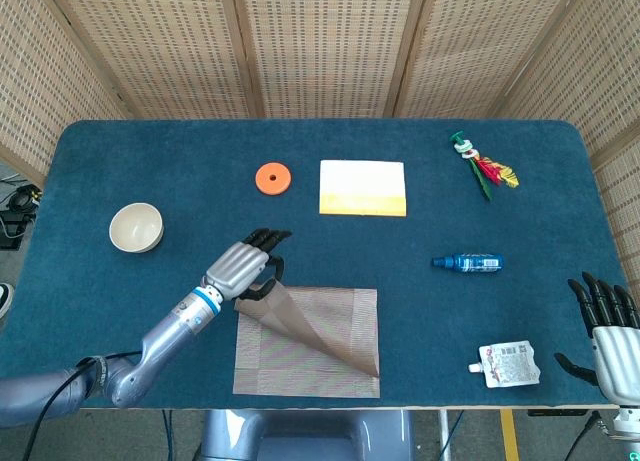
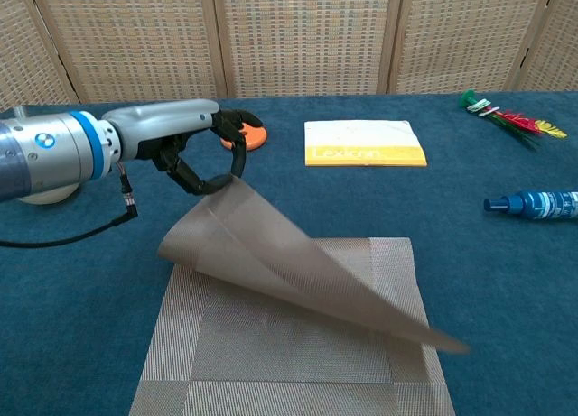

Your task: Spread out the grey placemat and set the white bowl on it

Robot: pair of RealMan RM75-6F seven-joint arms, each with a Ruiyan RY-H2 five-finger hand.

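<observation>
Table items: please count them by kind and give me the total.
Placemat: 1
Bowl: 1
Orange disc: 1
Booklet: 1
Blue bottle: 1
Pouch: 1
Feathered toy: 1
Total: 7

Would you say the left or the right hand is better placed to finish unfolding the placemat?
Left: the left hand already pinches the lifted flap of the grey placemat, while the right hand hangs open at the right table edge.
</observation>
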